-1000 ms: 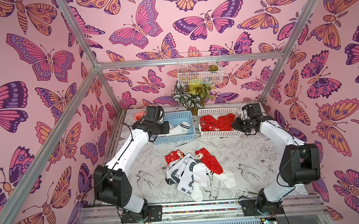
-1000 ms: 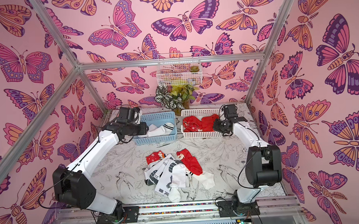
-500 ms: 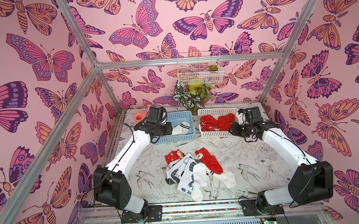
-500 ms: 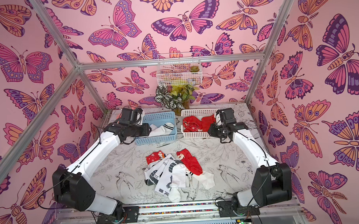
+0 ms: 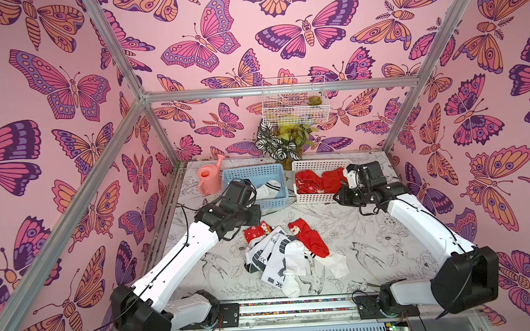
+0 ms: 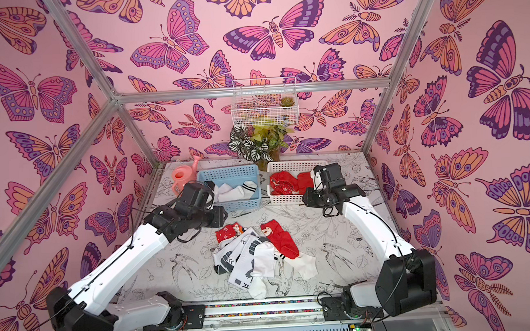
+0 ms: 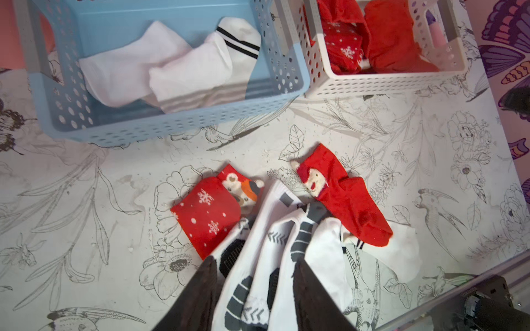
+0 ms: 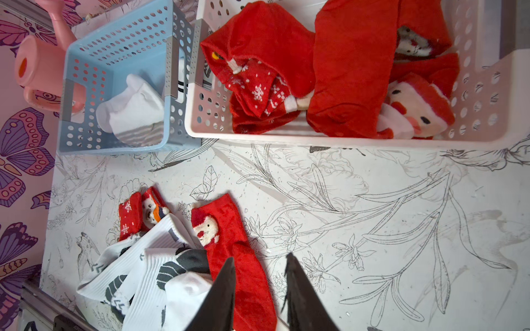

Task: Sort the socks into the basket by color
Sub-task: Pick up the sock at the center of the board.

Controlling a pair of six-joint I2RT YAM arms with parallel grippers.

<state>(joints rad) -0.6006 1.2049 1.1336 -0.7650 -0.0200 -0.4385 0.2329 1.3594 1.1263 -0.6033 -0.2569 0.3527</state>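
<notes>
Santa-faced plush socks [image 8: 413, 114] in perforated white basket [image 8: 484, 94] shown only by right wrist view, left gripper [image 7: 254, 259], right gripper [image 8: 260, 257] seen parted, empty

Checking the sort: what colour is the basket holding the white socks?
The basket is light blue; best in left wrist view.

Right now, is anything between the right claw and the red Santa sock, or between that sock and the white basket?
Nothing visible. The open right claw has a clear line down to the Santa sock, which lies uncovered beside the white socks. Only bare table lies between it and the white basket.
</notes>
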